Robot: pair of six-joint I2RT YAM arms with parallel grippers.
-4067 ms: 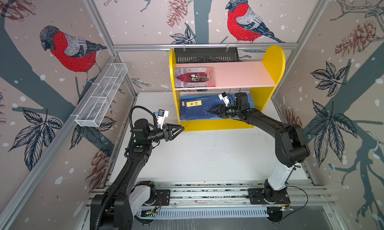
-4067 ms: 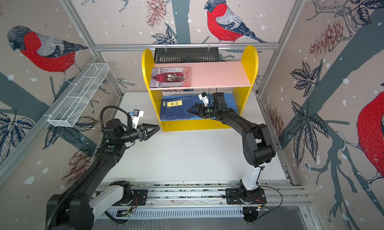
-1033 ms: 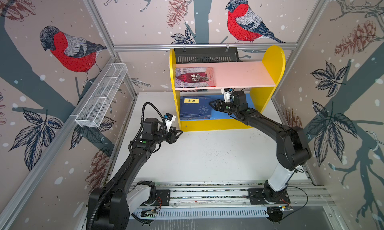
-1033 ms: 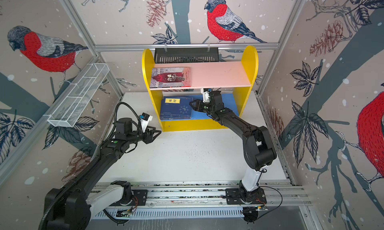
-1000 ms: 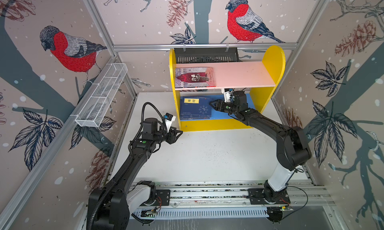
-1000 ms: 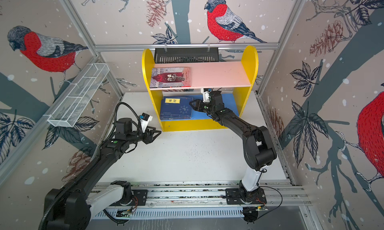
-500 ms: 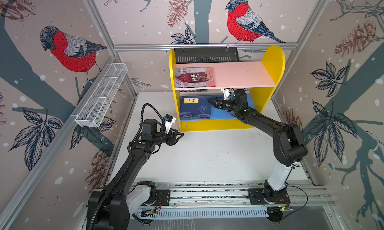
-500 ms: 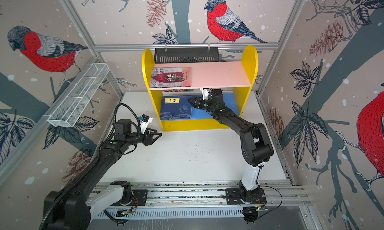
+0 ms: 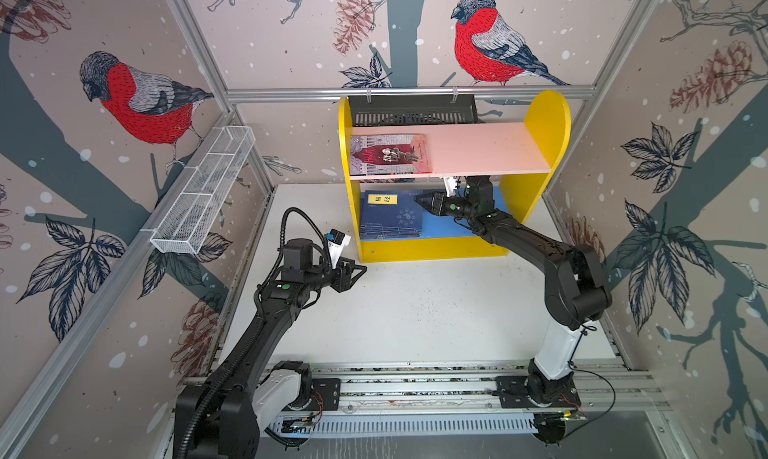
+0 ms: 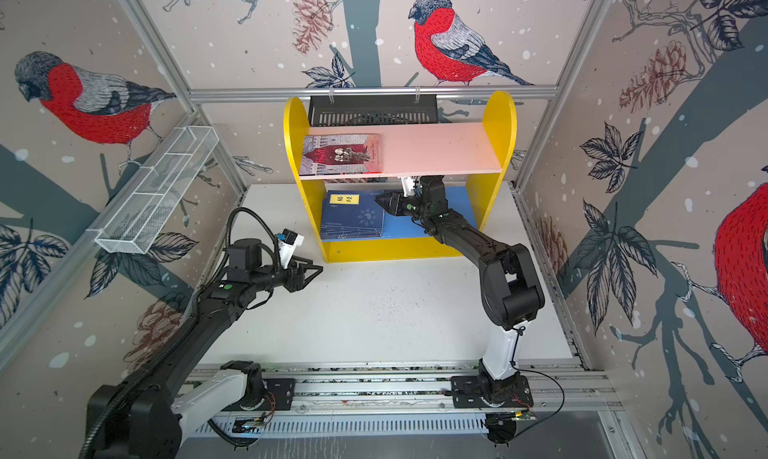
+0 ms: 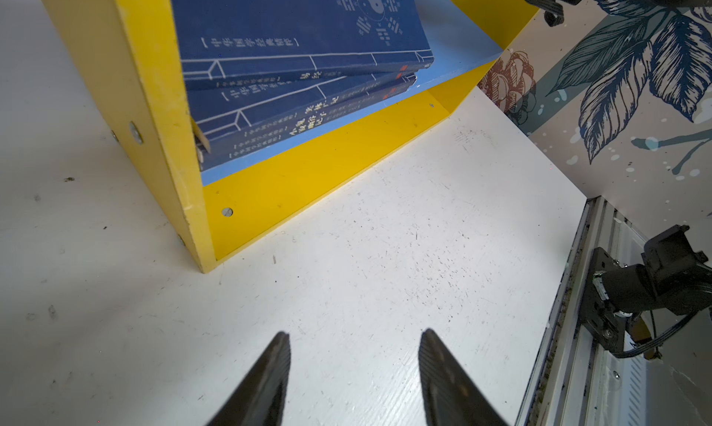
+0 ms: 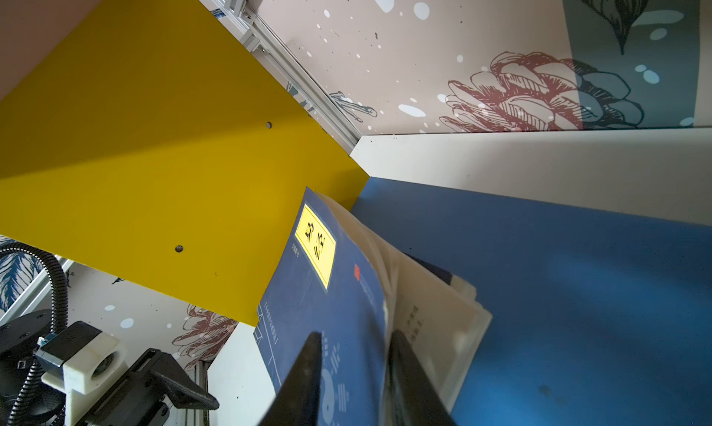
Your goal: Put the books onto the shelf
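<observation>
The navy books [image 9: 390,222] lay stacked on the blue lower board [image 9: 449,229] of the shelf [image 9: 544,120], spines toward its open front. The right gripper [image 12: 356,339], nearer, straddled the top cover's edge, jaws narrow, grip unclear. The left gripper [image 11: 354,333] hung outside the shelf, jaws wide, empty.

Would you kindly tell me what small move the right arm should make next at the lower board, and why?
Probably close the right gripper fully on the lifted edge of the top navy book, then lay it flat. The jaws stand apart on either side of that edge, the pages fan open beneath it, and the book bows up beside the yellow side panel.
</observation>
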